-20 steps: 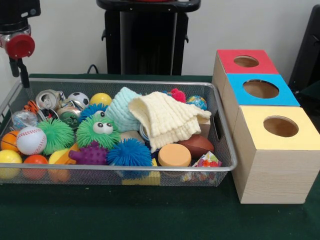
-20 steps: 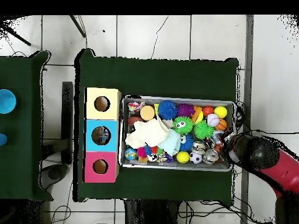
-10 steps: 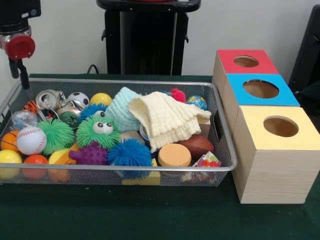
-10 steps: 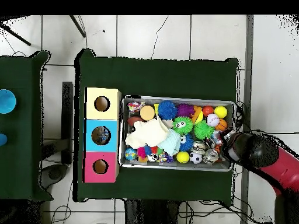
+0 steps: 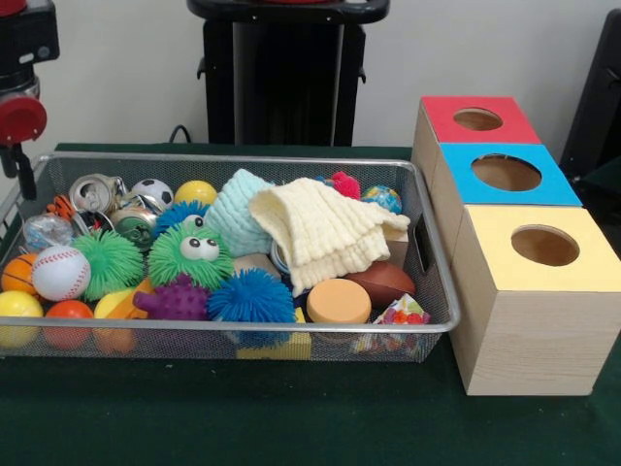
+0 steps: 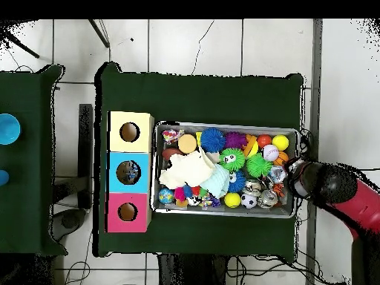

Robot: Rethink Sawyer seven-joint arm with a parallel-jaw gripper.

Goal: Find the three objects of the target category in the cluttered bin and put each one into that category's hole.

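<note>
Hovering at the 9 o'clock edge of the front view, the tool (image 5: 17, 146) hangs over the end rim of the wire bin (image 5: 233, 158); whether its tips are apart or together cannot be told. Nearest it lie a clear crinkly plastic ball, an orange-and-black striped toy and a small basketball. The target category is unstated, so its three objects cannot be singled out; all candidates lie in the bin. Toward 3 o'clock, a cream cloth (image 5: 325, 233) drapes over neighbours and may hide targets. Likely faults: descent onto the rim, round toys rolling from a grasp, or cloth snagging. Beyond stand the red box (image 5: 466, 136), blue box (image 5: 553, 184) and yellow box (image 5: 592, 262) on the worktop (image 5: 291, 417).
</note>
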